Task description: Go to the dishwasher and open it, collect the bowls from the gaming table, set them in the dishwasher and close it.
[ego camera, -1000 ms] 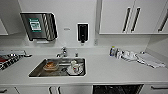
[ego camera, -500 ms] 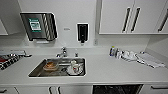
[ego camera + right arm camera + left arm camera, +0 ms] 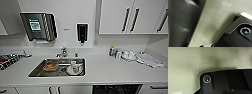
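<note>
Dishwasher [image 3: 117, 89] below the counter [image 3: 120, 72], right of the sink [image 3: 37, 71].

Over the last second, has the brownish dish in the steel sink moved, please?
No. The brownish dish sits in the same spot in the steel sink, below the faucet.

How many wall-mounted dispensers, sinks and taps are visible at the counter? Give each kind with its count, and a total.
Wall dispensers: 2, a steel paper-towel dispenser and a black soap dispenser
Steel sink: 1
Chrome tap: 1
Total: 4
</note>
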`<state>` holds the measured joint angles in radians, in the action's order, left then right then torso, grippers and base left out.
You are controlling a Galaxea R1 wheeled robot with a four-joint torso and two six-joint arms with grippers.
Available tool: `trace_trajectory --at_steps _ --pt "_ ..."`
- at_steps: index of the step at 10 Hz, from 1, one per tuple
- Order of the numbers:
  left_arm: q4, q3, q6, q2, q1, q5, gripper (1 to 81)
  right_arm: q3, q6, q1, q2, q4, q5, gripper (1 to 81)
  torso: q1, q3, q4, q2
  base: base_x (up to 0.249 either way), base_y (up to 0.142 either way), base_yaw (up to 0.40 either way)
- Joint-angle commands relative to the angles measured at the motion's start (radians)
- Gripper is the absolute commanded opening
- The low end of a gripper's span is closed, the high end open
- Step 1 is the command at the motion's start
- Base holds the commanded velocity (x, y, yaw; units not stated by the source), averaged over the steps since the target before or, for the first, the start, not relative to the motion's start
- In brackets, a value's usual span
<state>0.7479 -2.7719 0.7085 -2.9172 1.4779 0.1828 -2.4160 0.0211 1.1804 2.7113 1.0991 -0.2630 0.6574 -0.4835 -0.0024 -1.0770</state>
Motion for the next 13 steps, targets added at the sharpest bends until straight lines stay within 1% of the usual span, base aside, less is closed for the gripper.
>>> trace_trajectory --at_steps 1,3,4,7,13 --pt "0.005 -0.009 0.002 0.018 -0.038 -0.039 81.1 0.006 0.060 -0.256 0.043 0.050 0.039 81.1 0.000 0.000 0.000 0.000 0.000 0.000 0.000" --pt "0.005 -0.009 0.002 0.018 -0.037 -0.039 81.1 0.008 0.060 -0.270 0.044 0.033 0.032 81.1 -0.001 0.000 0.000 0.000 0.000 0.000 0.000" --pt "0.005 -0.008 0.002 0.018 -0.037 -0.039 81.1 0.008 0.060 -0.273 0.044 0.031 0.022 81.1 0.000 0.000 0.000 0.000 0.000 0.000 0.000" --pt "0.005 -0.009 0.002 0.018 -0.037 -0.039 81.1 0.006 0.060 -0.270 0.046 0.027 0.022 81.1 0.000 0.000 0.000 0.000 0.000 0.000 0.000" --pt "0.005 -0.008 0.002 0.019 -0.034 -0.039 81.1 0.008 0.060 -0.301 0.044 0.025 0.014 81.1 0.000 0.000 0.000 0.000 0.000 0.000 0.000"
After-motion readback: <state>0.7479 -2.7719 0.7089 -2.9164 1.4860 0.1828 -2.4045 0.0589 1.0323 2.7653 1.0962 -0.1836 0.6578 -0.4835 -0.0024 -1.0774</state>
